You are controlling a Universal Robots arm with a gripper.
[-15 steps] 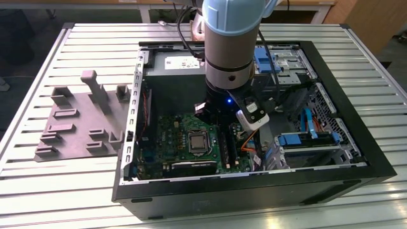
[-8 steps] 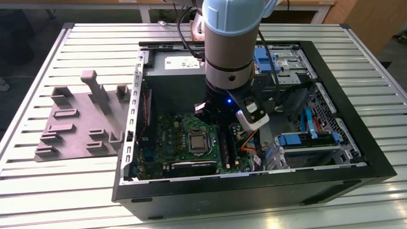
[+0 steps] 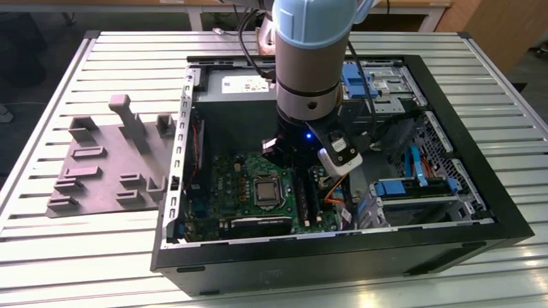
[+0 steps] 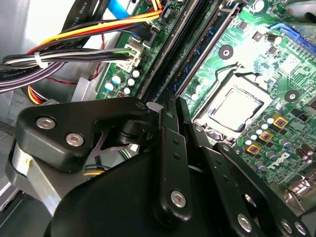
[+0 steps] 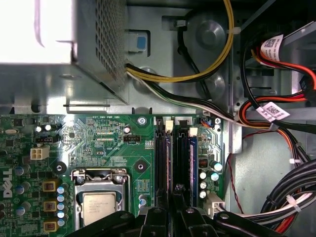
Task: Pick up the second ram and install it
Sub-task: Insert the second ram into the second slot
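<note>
- The gripper (image 5: 176, 196) hangs low inside the open case (image 3: 479, 212), over the memory slots (image 5: 177, 148) of the green board (image 5: 106, 133).
- A long dark ram (image 5: 181, 160) stands on edge in the slots. Its far end runs right under the gripper tip.
- A second dark strip (image 5: 162, 158) lies parallel just beside it, towards the CPU socket (image 5: 98, 197). I cannot tell which of the two the gripper meets.
- The gripper is nearly shut, not spread.
- Counted: one arm (image 3: 310, 58), one case, one CPU socket, and one grey tray (image 3: 94, 179) on the slatted table (image 3: 86, 256), at the exterior view's left of the case.
- Two white printed tags (image 5: 273, 111) hang on the cable bundles beside the board, and one pale label (image 3: 242, 83) sits on the power supply (image 3: 230, 102).
</note>
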